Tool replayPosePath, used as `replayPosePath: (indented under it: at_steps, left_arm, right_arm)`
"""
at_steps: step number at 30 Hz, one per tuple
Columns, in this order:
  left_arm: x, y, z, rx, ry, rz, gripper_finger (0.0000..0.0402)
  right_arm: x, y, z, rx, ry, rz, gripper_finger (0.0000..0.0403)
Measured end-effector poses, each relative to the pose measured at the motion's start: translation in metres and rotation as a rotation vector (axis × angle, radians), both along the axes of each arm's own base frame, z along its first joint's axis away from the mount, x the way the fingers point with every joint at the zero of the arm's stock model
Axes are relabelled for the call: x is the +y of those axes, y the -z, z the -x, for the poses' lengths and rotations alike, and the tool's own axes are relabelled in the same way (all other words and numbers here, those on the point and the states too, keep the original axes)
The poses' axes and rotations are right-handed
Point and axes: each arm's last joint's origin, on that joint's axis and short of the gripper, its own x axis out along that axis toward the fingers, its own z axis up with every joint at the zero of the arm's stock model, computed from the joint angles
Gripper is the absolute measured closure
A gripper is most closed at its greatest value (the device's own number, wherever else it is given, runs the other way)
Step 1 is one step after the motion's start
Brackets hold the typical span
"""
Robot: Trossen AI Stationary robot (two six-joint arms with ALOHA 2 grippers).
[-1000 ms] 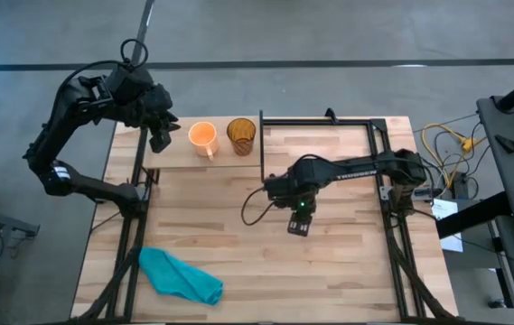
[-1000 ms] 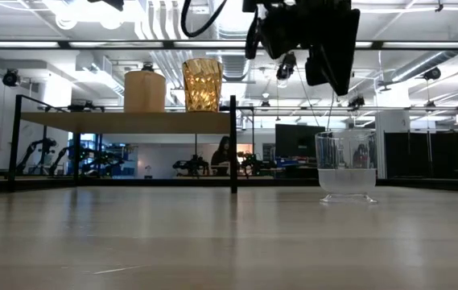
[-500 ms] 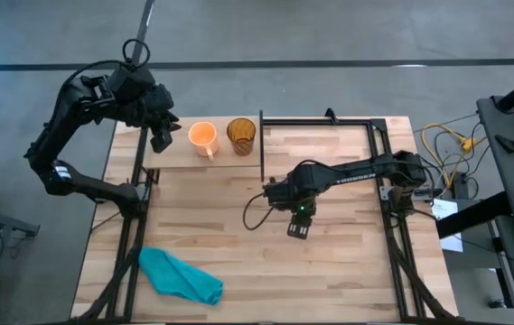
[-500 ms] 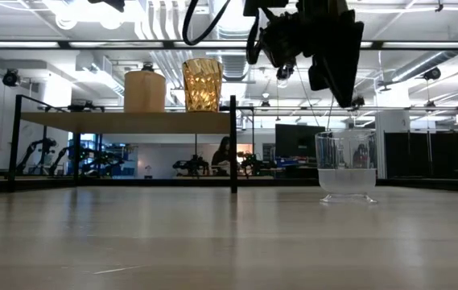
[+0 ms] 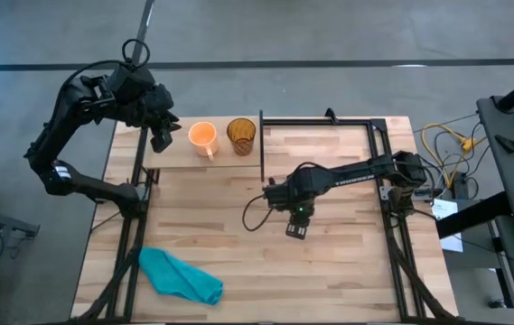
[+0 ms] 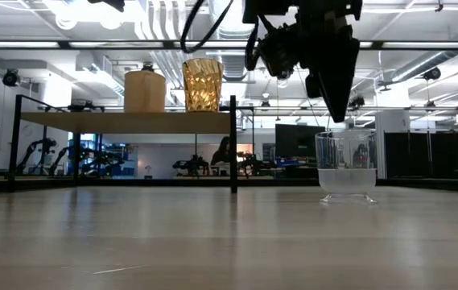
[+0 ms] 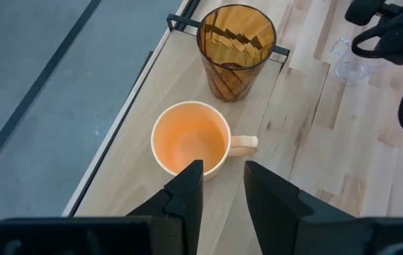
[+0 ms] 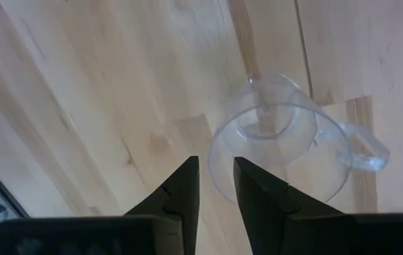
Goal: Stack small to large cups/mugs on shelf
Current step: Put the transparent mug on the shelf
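The orange mug [image 5: 202,135] and the amber tumbler [image 5: 241,135] stand side by side, bases down, on the shelf [image 5: 173,155], a pale board raised on black rods [image 6: 92,122]. The clear glass cup [image 6: 346,165] stands upright on the tabletop; in the right wrist view the clear cup [image 8: 286,152] shows its handle. My right gripper [image 6: 335,113] hangs above it, pointing down, slightly open, touching nothing. My left gripper [image 5: 160,140] waits beside the shelf's left end, slightly open, with the mug [image 7: 190,145] ahead of its fingers.
A teal cloth [image 5: 180,275] lies crumpled near the table's near-left corner. A black upright post [image 6: 233,145] stands at the shelf's right end, between the shelf and the clear cup. A black frame [image 5: 329,122] edges the table's far right part.
My right gripper has come down a little toward the clear cup and tipped steeper, so its fingers point more straight down. The cup, the mug and the tumbler have stayed where they were.
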Motion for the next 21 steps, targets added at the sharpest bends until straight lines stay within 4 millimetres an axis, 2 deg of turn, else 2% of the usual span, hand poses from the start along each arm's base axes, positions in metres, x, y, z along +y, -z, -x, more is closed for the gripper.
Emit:
replayPosePath:
  at_steps: [21]
  left_arm:
    - [0.0, 0.0, 0.0, 0.002, 0.004, -0.004, 0.0312]
  right_arm:
    - [0.0, 0.014, -0.002, -0.011, 0.016, -0.004, 0.0319]
